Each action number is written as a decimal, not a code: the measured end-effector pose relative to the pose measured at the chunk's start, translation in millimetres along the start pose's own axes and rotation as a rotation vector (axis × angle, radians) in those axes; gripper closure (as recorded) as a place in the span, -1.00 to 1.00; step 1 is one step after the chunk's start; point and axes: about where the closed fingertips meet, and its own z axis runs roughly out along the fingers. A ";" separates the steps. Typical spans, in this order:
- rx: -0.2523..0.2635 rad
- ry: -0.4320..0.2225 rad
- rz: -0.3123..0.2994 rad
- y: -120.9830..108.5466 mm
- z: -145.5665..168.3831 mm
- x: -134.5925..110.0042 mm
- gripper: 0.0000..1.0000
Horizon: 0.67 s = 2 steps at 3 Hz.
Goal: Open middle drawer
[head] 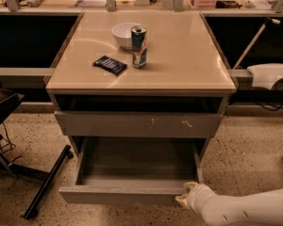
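Observation:
The middle drawer (118, 195) is a plain grey front pulled well out of the cabinet, low in the camera view. Its shallow grey box interior (137, 166) shows and holds nothing. Above it sits the wider grey front with white scratch marks (137, 125), pushed in. My gripper (185, 197), at the end of the white arm (245, 211) coming in from the lower right, is at the right end of the middle drawer's front, touching its top edge.
On the beige cabinet top (188, 65) stand a white bowl (124, 34), a drink can (138, 46) and a black packet (110, 64). A black stand leg (47, 182) lies on the speckled floor at left. A white object (271, 74) juts in at right.

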 end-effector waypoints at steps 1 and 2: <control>0.016 -0.005 -0.001 -1.0 -7.3 0.2 1.00; 0.016 -0.005 -0.001 -1.3 -8.1 -0.3 1.00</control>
